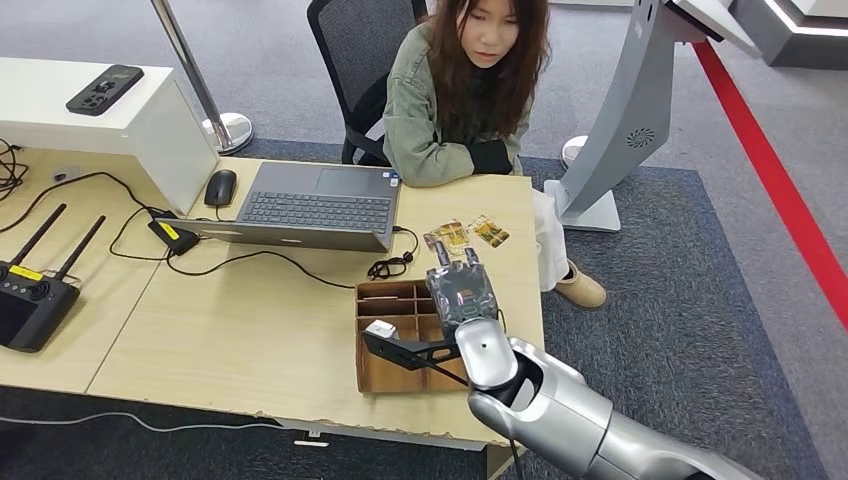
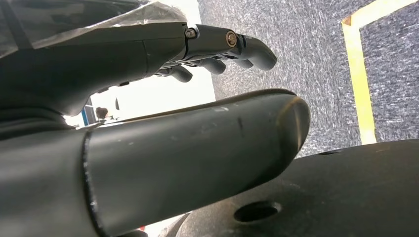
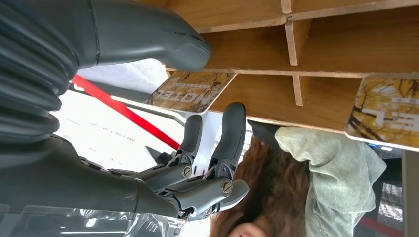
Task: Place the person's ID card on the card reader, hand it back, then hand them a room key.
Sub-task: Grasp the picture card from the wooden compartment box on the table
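So the wooden table (image 1: 250, 330) takes up most of the head view, with a person (image 1: 465, 90) sitting at the far edge, arms folded, probably waiting for a card. An open laptop (image 1: 315, 205) sits in front of them with a mouse (image 1: 220, 187) beside it, and a remote controller (image 1: 35, 290) with two antennas lies off at the left end.

Nearer the robot is one cardboard divider box (image 1: 400, 335), split into compartments, I'd guess for sorting cards. There's a small white thing in one of the left-hand cells, can't tell what it is.

The right hand (image 1: 461, 290) hangs over the far right part of that box, reaching toward the cards. In the right wrist view its fingers (image 3: 232, 133) are stretched out and apart, thumb well away from them, holding nothing, with the fingertips close under one card.

I count two cards (image 1: 468, 235) with yellow printing lying flat on the table just past the box, side by side near the person, so easy for either to reach. One reads like "HOTEL", so probably room keys; I can't make out an ID card or a reader.

The left hand (image 2: 217, 52) hangs by the floor, fingers loosely curled, nothing in it.
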